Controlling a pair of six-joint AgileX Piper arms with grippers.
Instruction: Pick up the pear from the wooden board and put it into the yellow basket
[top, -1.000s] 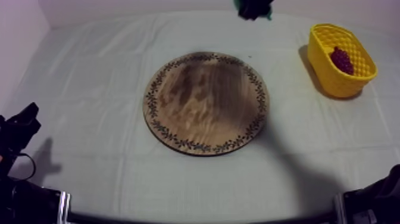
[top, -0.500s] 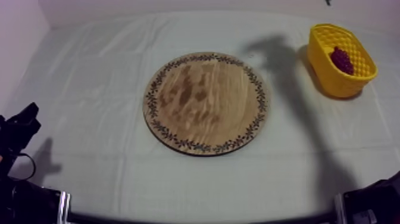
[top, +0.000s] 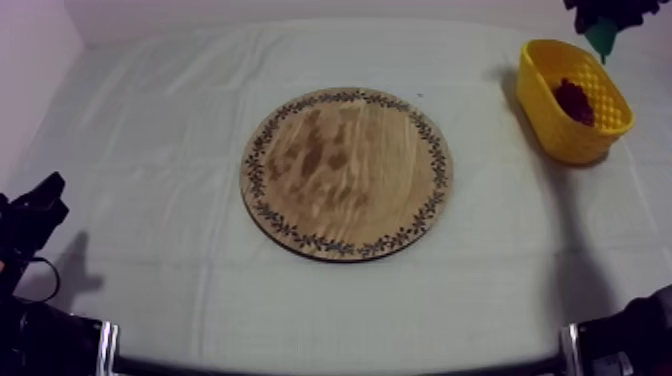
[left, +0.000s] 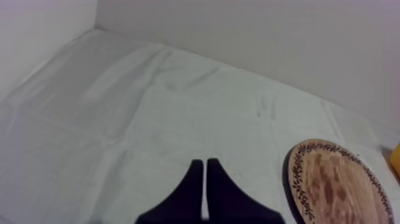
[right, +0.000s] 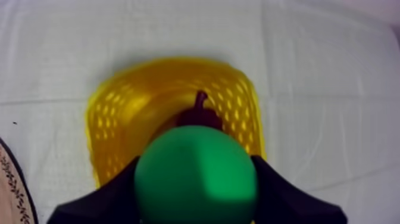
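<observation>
The round wooden board (top: 345, 172) lies bare at the table's middle. At the back right stands the yellow basket (top: 562, 136) with a bunch of grapes (top: 573, 100) inside. Just above the basket's far end hangs my right gripper (top: 602, 14), shut on the green pear (top: 603, 42). In the right wrist view the pear (right: 195, 182) sits between the black fingers (right: 119, 187), directly over the basket (right: 110, 113) and the dark grapes (right: 199, 110). My left gripper (top: 42, 200) rests low at the left, its fingers (left: 191, 184) together as a narrow wedge, holding nothing.
Grey-white cloth (top: 150, 130) covers the table. The board's patterned rim (left: 294, 179) lies to the right of my left gripper. A back wall (left: 268, 36) borders the table's far edge.
My right gripper has carried the pear from the back middle of the table to the right, over the basket. Its shadow has left the board. The left arm has not moved.
</observation>
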